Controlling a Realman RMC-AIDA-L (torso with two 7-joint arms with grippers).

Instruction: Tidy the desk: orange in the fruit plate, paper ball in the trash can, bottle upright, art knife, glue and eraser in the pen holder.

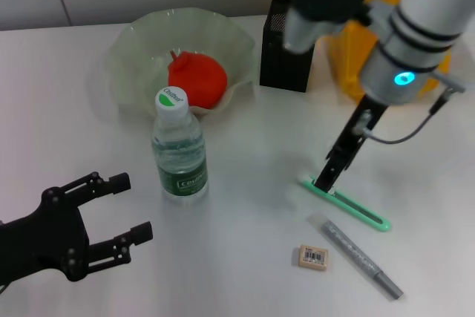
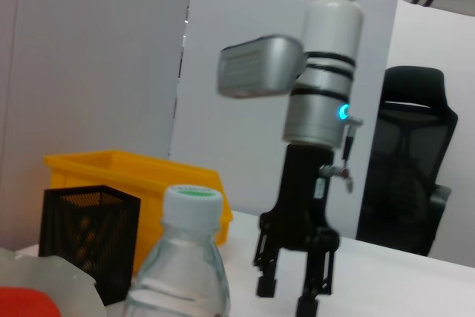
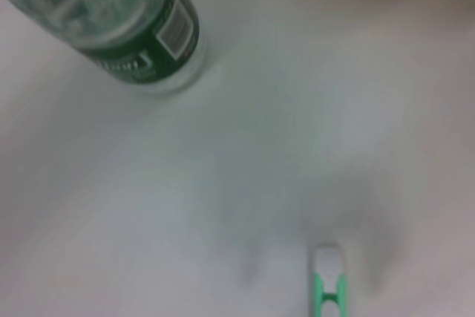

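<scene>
The right end effector (image 1: 324,181) stood at about 4 o'clock from the tabletop's (image 1: 245,146) centre, pointing straight down over the left end of the green art knife (image 1: 349,204), its fingers wide apart; whether the tips touched the knife could not be told. In the left wrist view that same end effector (image 2: 289,295) hung with a wide gap between its two fingers. The knife lay flat, running toward 4 o'clock, and in the right wrist view only its end (image 3: 328,287) showed. The glue (image 1: 358,253), a grey stick, lay just beyond the knife at 5 o'clock, roughly parallel to it, and the eraser (image 1: 312,257) sat just beside the glue on the side nearer the centre. The bottle (image 1: 179,146) stood upright at about 9 o'clock from centre, cap on. Behind it at 11 o'clock, the fruit plate (image 1: 133,57) held the orange (image 1: 196,78). The black mesh pen holder (image 1: 286,53) stood at 12 o'clock, with a yellow bin (image 1: 356,57) just beside it toward 1 o'clock. The left end effector (image 1: 122,217) hovered at 8 o'clock near the front edge, fingers wide apart, holding nothing, well apart from the bottle.
</scene>
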